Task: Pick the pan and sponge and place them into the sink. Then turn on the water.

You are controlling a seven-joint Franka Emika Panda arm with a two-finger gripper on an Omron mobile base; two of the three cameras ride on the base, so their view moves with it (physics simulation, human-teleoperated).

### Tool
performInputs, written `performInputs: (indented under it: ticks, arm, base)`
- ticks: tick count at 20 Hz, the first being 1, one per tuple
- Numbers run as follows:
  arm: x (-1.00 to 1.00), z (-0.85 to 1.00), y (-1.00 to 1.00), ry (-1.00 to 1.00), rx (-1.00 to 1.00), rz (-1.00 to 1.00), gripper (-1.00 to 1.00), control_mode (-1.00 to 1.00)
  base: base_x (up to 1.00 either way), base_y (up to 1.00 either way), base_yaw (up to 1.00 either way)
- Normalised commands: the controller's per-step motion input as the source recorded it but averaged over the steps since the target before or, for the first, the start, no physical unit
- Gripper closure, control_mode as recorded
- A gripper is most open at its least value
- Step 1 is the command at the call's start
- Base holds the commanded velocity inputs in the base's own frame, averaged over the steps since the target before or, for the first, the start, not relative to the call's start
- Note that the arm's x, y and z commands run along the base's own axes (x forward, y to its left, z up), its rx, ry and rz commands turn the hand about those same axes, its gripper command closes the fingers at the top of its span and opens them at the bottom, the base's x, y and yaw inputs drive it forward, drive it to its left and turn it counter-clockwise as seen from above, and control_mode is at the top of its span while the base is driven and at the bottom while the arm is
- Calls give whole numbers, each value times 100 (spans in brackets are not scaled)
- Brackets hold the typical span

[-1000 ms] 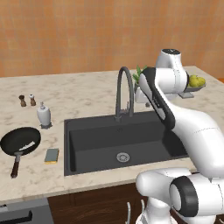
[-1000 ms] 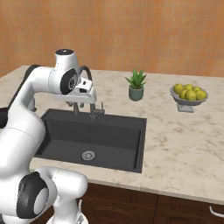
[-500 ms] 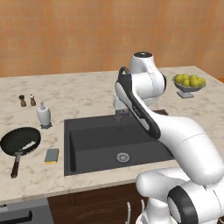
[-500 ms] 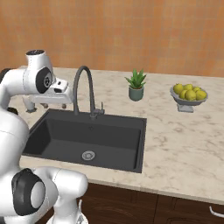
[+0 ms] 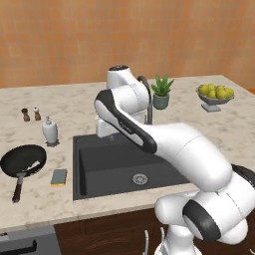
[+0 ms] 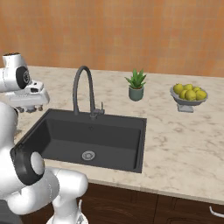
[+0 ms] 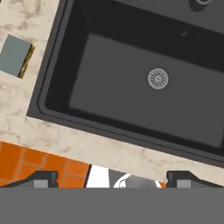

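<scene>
The black pan (image 5: 22,161) lies on the beige counter left of the sink (image 5: 107,172), its brown handle pointing toward the front edge. The grey-blue sponge (image 5: 59,177) lies flat between pan and sink; in the hand view the sponge (image 7: 16,56) shows its yellow edge at top left. My gripper (image 7: 113,180) is open and holds nothing. It hangs above the sink's left end, looking down into the bare basin (image 7: 113,92) with its round drain (image 7: 158,79). From the side, my gripper (image 6: 29,107) hovers over the rim. No water runs from the gooseneck faucet (image 6: 83,87).
A white soap dispenser (image 5: 50,130) and two small shakers (image 5: 31,114) stand behind the pan. A potted plant (image 6: 136,86) and a bowl of yellow fruit (image 6: 189,95) sit right of the faucet. A stove corner (image 5: 25,241) shows at front left.
The arm has swung left, from beside the faucet to above the sink's left end. The faucet now stands uncovered in the right base view.
</scene>
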Motion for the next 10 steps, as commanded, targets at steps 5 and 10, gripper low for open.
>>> performInputs:
  ticks: [5, 10]
  arm:
    - [23, -51, 71, 28, -15, 3, -100, -100]
    - [27, -54, 81, 21, -8, 1, -100, -100]
  base:
    - [0, 0, 0]
    - [0, 0, 0]
